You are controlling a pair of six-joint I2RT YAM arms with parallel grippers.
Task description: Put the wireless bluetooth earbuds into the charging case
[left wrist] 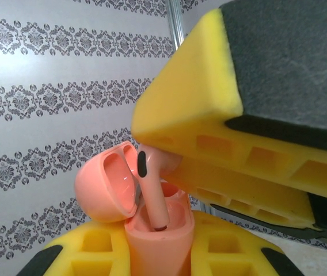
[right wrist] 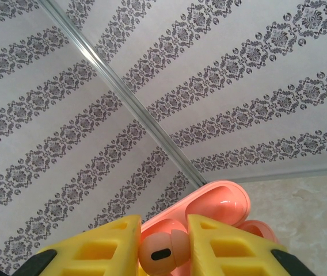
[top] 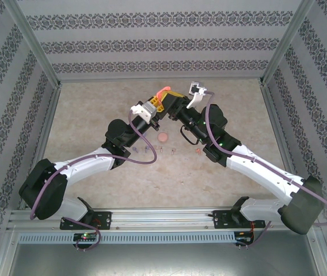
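Yellow-fingered left gripper [left wrist: 160, 253] clamps the open orange case [left wrist: 103, 184]; right gripper [right wrist: 163, 238] pinches 1 matching earbud [left wrist: 152, 192], stem tip just inside the case. Pushed while tilted, the stem could jam or slip free

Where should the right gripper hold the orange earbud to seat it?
By its bulb head, from the end away from the case. The orange earbud stands stem-first in its well, so the stem must stay free; the right gripper pinches it so.

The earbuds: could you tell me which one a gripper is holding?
The orange earbud pinched by the right gripper, stem in the open case; the others lie on the table.
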